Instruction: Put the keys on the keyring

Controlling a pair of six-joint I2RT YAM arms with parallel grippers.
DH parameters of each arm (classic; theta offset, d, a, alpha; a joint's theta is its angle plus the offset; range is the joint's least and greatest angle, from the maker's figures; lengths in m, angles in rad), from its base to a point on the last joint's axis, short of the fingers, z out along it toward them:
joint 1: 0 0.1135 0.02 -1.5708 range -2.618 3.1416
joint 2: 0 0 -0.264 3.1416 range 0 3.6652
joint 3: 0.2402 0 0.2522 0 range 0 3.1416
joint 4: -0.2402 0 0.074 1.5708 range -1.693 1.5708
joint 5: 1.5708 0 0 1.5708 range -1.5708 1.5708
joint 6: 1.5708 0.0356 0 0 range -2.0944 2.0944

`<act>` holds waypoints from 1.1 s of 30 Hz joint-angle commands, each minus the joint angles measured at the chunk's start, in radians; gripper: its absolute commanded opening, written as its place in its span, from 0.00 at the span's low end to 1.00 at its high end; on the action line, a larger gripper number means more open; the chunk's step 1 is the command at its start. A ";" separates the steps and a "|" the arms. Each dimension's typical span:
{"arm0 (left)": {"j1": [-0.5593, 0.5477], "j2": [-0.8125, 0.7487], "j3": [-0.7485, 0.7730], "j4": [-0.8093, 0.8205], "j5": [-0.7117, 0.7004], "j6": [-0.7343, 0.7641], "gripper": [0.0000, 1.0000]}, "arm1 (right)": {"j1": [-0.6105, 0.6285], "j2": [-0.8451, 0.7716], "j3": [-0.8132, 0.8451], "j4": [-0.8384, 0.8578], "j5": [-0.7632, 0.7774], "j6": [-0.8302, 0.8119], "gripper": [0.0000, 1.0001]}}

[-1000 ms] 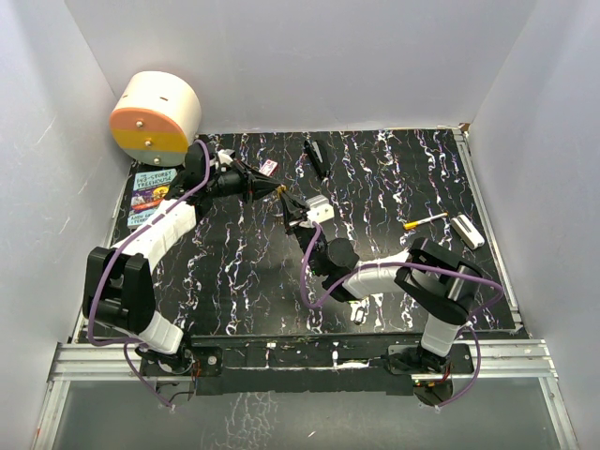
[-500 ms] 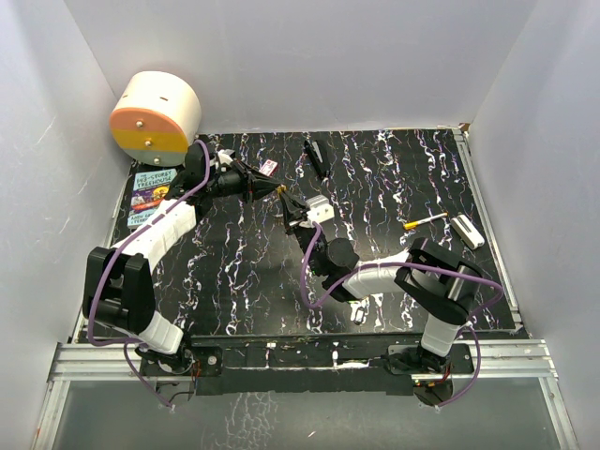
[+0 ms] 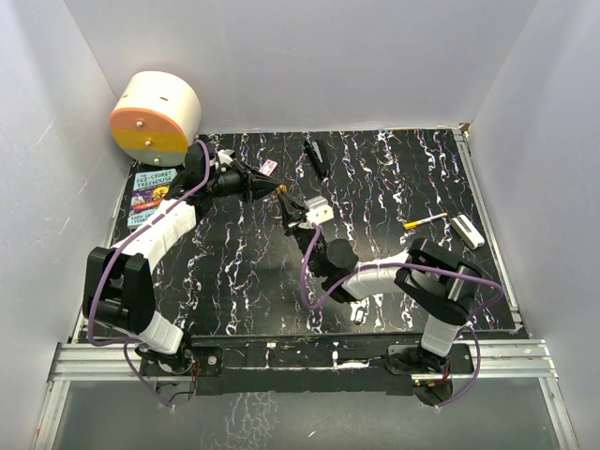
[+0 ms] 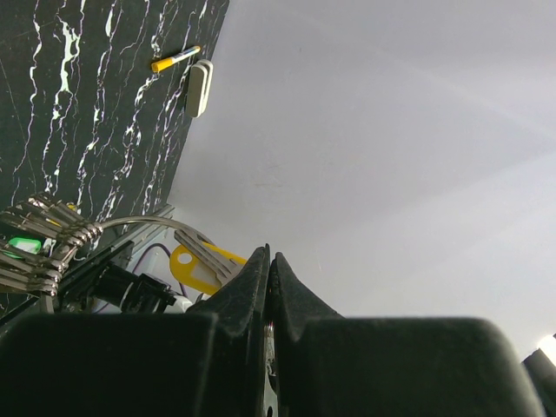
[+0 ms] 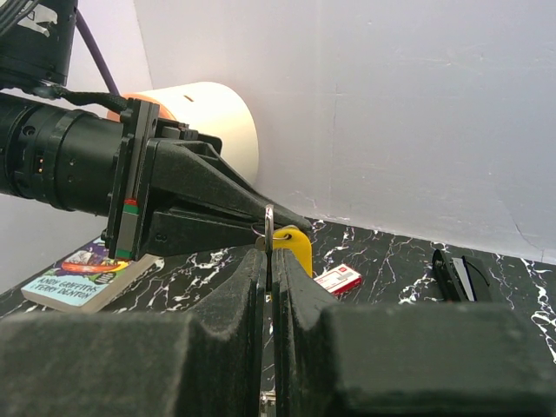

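1. The flat tabletop (image 3: 394, 178) is black, streaked with thin white marble veins.
2. The big round drum (image 3: 155, 117) is cream with an orange band.
3. Beside the drum, the paperback book (image 3: 150, 199) has a teal cover.
4. Right of the drum, the small flat box (image 3: 269, 167) is red and white.
5. The tiny plastic-headed key (image 5: 293, 248) is yellow; the thin wire keyring (image 4: 130, 223) and its bunched metal keys (image 4: 39, 239) are dull silver-grey.
6. Far right of the drum, the slim marker pen (image 3: 424, 222) is yellow.
7. The left gripper (image 4: 268, 257) and right gripper (image 5: 270, 256) are black; the arm cables (image 3: 105, 272) are purple.

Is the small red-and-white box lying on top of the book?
No, the red-and-white box lies on the black table, apart from the book at the left.
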State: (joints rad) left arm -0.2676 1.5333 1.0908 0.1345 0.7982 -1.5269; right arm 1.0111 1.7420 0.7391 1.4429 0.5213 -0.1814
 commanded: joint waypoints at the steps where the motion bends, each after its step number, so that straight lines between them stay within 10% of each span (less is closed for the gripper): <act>1: 0.002 -0.046 0.035 0.023 0.012 -0.035 0.00 | 0.006 -0.005 0.035 0.341 -0.008 0.025 0.08; 33: 0.002 -0.053 0.021 0.034 0.017 -0.046 0.00 | 0.006 0.045 0.034 0.376 0.023 0.030 0.08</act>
State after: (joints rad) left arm -0.2630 1.5333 1.0920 0.1429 0.7918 -1.5452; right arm 1.0145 1.7832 0.7464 1.4490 0.5404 -0.1772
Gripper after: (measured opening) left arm 0.007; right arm 0.091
